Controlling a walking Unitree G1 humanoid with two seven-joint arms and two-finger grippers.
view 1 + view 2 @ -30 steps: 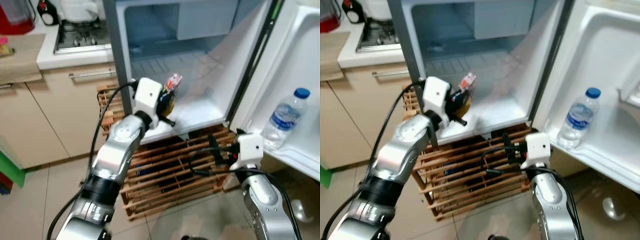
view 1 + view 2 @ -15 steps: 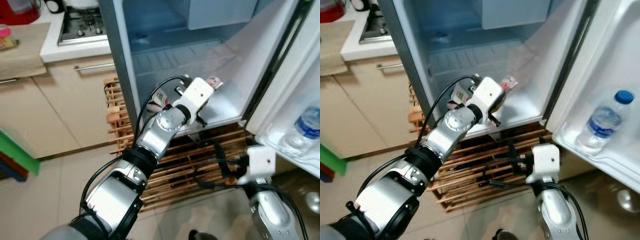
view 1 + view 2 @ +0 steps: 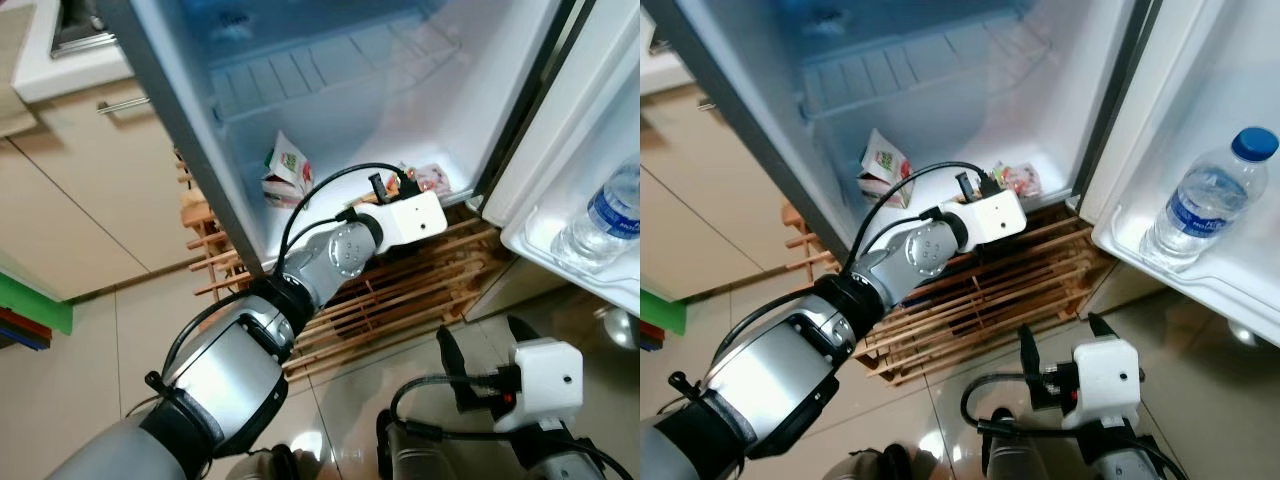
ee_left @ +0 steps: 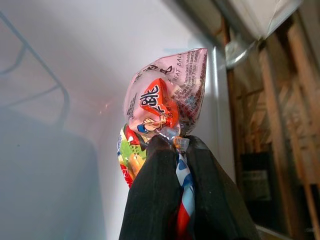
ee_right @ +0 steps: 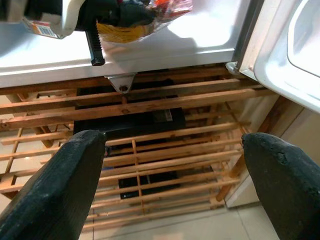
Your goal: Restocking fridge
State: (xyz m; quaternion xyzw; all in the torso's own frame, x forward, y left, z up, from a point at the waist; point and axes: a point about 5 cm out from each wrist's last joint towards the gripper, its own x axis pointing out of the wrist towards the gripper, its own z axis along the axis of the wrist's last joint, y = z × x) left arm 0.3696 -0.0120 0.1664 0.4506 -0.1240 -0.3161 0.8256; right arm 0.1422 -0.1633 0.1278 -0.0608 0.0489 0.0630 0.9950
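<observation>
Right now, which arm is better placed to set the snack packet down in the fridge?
Left. The left gripper holds the snack packet over the fridge floor; the right gripper hangs open, lower, outside.

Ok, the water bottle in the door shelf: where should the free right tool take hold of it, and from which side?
Grip the water bottle high on its body, just under the blue cap, coming from the open front of the door shelf. It stands upright with its base sunk behind the shelf rim, so probably only the upper part is free. The right tool hangs open below it.
</observation>
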